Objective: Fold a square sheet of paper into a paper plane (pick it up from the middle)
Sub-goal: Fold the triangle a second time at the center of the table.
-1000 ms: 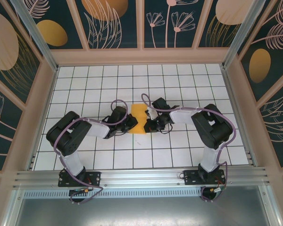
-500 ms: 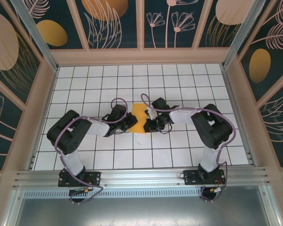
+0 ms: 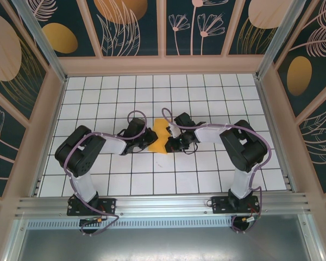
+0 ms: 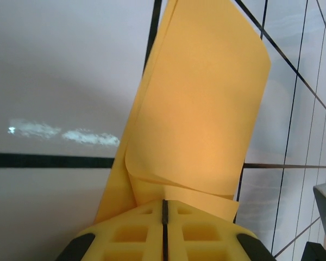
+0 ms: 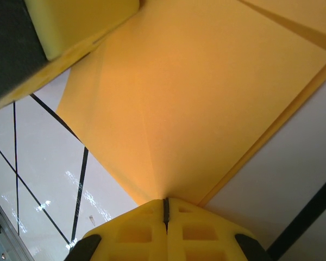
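Both pincers are clenched on the sheet of paper (image 3: 161, 130), held at the centre of the top view low over the gridded bench (image 3: 206, 174). The left pincer (image 3: 150, 142) grips its left side and the right pincer (image 3: 171, 143) its right, probably so one side stays pinned while the other is turned into a crease. At the bottom centre of the left wrist view the closed pads pinch a doubled layer, with a rounded flap curling over it. In the right wrist view a soft ridge fans upward from the bite. The sheet is plain orange-yellow, unmarked, buckled, and not yet a dart
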Action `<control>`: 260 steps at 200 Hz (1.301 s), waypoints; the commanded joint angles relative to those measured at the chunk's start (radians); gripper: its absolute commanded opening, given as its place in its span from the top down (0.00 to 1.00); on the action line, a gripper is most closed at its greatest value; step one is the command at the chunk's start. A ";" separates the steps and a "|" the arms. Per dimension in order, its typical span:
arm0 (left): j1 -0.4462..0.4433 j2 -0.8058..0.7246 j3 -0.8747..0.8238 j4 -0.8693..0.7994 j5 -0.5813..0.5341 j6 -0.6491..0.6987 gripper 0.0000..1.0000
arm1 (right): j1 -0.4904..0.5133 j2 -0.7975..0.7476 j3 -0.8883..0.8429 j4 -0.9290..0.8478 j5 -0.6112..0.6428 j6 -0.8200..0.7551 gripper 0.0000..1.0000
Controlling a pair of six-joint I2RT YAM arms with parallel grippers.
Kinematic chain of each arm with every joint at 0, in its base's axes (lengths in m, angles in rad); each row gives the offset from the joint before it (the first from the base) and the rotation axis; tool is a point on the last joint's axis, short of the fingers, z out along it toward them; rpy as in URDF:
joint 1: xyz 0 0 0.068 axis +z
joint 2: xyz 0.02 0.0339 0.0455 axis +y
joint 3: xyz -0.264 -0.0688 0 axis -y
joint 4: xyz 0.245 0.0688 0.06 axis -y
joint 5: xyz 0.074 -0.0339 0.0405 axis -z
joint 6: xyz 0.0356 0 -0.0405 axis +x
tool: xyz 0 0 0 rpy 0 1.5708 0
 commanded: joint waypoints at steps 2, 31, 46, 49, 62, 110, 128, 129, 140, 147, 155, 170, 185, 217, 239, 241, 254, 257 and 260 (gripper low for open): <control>0.081 0.048 -0.001 -0.109 -0.192 0.069 0.88 | -0.001 0.091 -0.081 -0.213 0.184 -0.017 1.00; 0.088 0.050 0.001 -0.108 -0.181 0.078 0.87 | -0.001 0.096 -0.077 -0.213 0.185 -0.014 1.00; 0.090 0.059 0.006 -0.101 -0.177 0.078 0.87 | -0.001 0.095 -0.077 -0.212 0.182 -0.014 1.00; 0.091 0.061 0.009 -0.101 -0.175 0.079 0.87 | -0.001 0.094 -0.078 -0.212 0.182 -0.014 1.00; 0.092 0.070 0.025 -0.108 -0.173 0.084 0.87 | -0.001 0.095 -0.078 -0.214 0.184 -0.014 1.00; 0.111 0.065 0.064 -0.151 -0.198 0.091 0.87 | -0.001 0.093 -0.077 -0.220 0.187 -0.020 1.00; 0.118 0.059 0.079 -0.182 -0.211 0.097 0.86 | -0.001 0.094 -0.074 -0.222 0.191 -0.020 1.00; 0.118 0.057 0.080 -0.183 -0.212 0.097 0.86 | -0.001 0.094 -0.072 -0.222 0.191 -0.020 1.00; 0.120 0.047 0.080 -0.197 -0.228 0.098 0.85 | -0.001 0.096 -0.067 -0.226 0.194 -0.018 1.00; 0.121 0.036 0.079 -0.201 -0.236 0.098 0.85 | -0.001 0.097 -0.064 -0.226 0.196 -0.020 1.00; 0.121 0.025 0.076 -0.202 -0.241 0.098 0.84 | -0.002 0.098 -0.060 -0.228 0.194 -0.019 1.00; 0.121 0.000 0.074 -0.184 -0.210 0.104 0.84 | -0.001 0.098 -0.053 -0.228 0.193 -0.019 1.00; 0.121 -0.034 0.066 -0.148 -0.152 0.099 0.84 | -0.001 0.096 -0.049 -0.228 0.193 -0.018 1.00; 0.116 -0.101 0.045 -0.042 -0.002 0.066 0.90 | -0.001 0.099 -0.040 -0.229 0.194 -0.018 1.00; 0.095 -0.069 0.069 0.020 0.141 0.040 0.92 | -0.001 0.099 -0.033 -0.227 0.193 -0.017 1.00; 0.092 -0.062 0.073 0.020 0.150 0.039 0.92 | -0.001 0.098 -0.034 -0.227 0.193 -0.017 1.00; 0.075 -0.019 0.100 0.025 0.192 0.038 0.92 | -0.001 0.097 -0.033 -0.226 0.196 -0.015 1.00; 0.071 -0.009 0.107 0.026 0.200 0.039 0.92 | -0.001 0.098 -0.032 -0.226 0.196 -0.014 1.00; 0.068 0.001 0.112 0.025 0.206 0.039 0.92 | -0.001 0.097 -0.032 -0.226 0.196 -0.015 1.00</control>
